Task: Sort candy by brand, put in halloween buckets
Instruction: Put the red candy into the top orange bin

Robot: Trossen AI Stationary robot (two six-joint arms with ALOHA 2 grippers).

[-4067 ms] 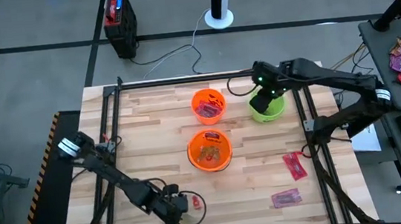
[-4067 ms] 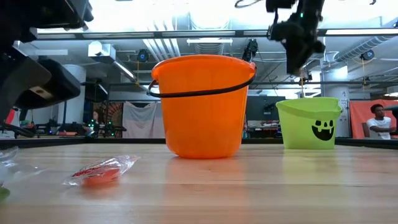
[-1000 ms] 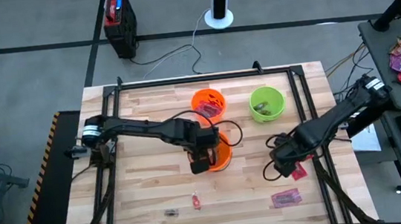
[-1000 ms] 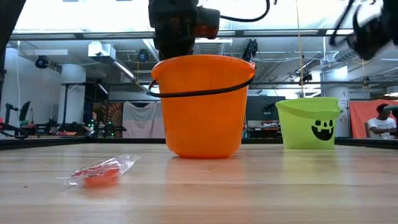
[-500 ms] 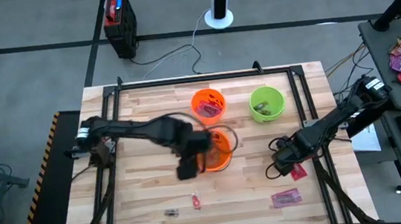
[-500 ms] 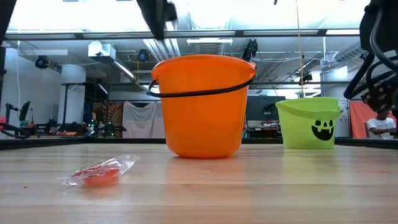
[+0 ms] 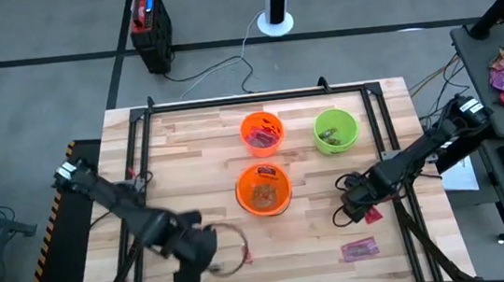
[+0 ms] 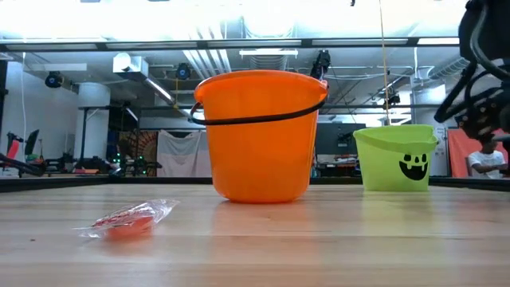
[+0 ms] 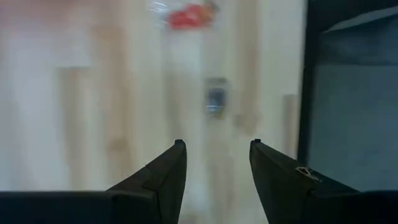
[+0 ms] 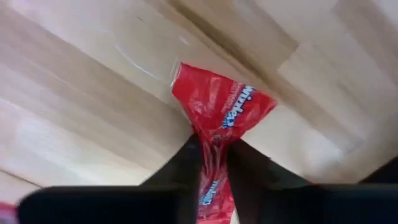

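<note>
My right gripper (image 10: 214,168) is pinched down on a flat red packet (image 10: 222,115), its crinkly glossy wrapper bunched into a narrow waist between my two dark fingers (image 10: 180,165) and fanning out wide beyond them, white lettering across it. The packet lies on the pale plank table (image 7: 187,148) toward my right side, and my right arm reaches in low from the table's right edge, elbow out past the frame rail, wrist bent down to the wood.

My left gripper (image 9: 214,162) hangs over the near left part of the table with its fingers parted and nothing between them. Past the fingertips lie a small dark wrapped piece (image 9: 216,99) and a red sweet in clear film (image 9: 189,15), both loose on the boards. My left arm runs in a long slant from the left edge down to that near corner.

Another flat pinkish-red packet (image 7: 359,249) lies near the front right corner. In the middle stands a smooth round orange bucket (image 7: 263,190) with a thin dark handle; behind it a second orange bucket (image 7: 262,131), and beside that the lime green bucket (image 7: 336,129) with a black grinning face, each with sweets in the bottom.
</note>
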